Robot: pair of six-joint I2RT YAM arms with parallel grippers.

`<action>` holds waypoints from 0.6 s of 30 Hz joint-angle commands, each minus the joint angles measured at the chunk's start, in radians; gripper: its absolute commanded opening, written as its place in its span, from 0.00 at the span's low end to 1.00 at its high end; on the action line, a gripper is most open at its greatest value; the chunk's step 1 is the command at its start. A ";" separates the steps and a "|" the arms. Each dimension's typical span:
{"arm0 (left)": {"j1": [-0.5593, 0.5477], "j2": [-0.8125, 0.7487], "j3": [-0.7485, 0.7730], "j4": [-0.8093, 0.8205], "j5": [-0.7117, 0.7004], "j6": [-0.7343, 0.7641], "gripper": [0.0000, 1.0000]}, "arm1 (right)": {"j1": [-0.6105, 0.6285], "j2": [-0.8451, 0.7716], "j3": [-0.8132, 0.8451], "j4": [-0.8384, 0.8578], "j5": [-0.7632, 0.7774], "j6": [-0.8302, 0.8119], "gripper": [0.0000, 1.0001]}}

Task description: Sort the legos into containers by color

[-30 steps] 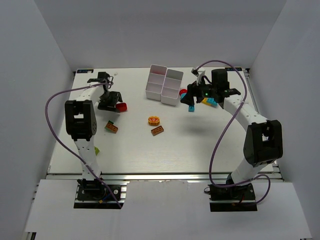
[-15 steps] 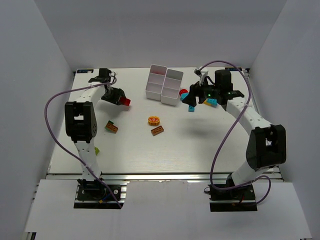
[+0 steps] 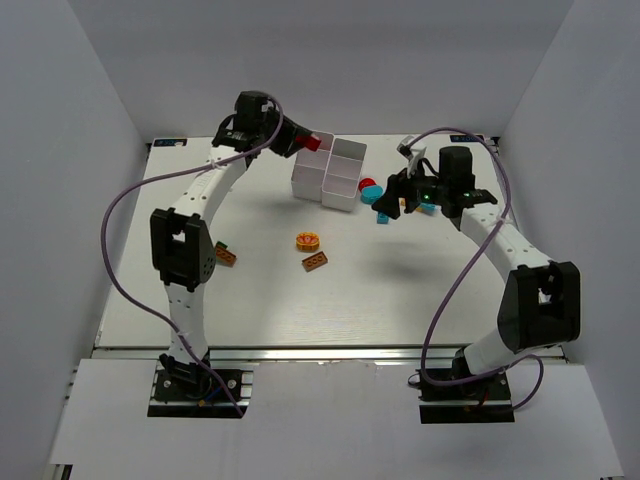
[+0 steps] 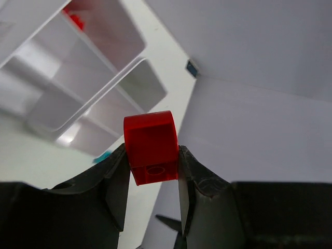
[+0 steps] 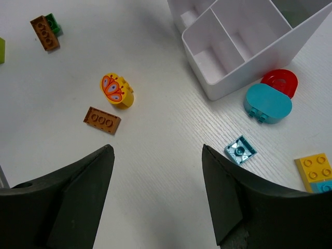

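Observation:
My left gripper [image 3: 303, 141] is shut on a red lego [image 3: 314, 143] and holds it in the air at the far left corner of the white containers [image 3: 338, 198]. In the left wrist view the red lego [image 4: 150, 148] sits between the fingers, with the containers [image 4: 31, 116] below and something red in one far bin [image 4: 77, 21]. My right gripper [image 3: 391, 206] hangs open over the table right of the containers, nothing between its fingers [image 5: 83, 181]. Below it lie a small cyan lego [image 5: 240, 150], a rounded cyan one [image 5: 268, 102] and a red one [image 5: 280, 82].
A yellow butterfly piece [image 3: 307, 241] and a brown brick [image 3: 315, 262] lie mid-table. A brown-and-green stack [image 3: 224, 254] lies by the left arm. A yellow-and-cyan piece [image 5: 314, 167] lies at the right. The enclosure's walls stand close behind the containers.
The left gripper shut on the red lego at the table's left, lifted it and swung right to the containers' far corner. The right arm drifted slightly right, still open.

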 commanded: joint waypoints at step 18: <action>-0.011 0.231 0.232 0.219 -0.036 -0.209 0.10 | -0.042 -0.064 -0.042 0.067 -0.036 0.000 0.74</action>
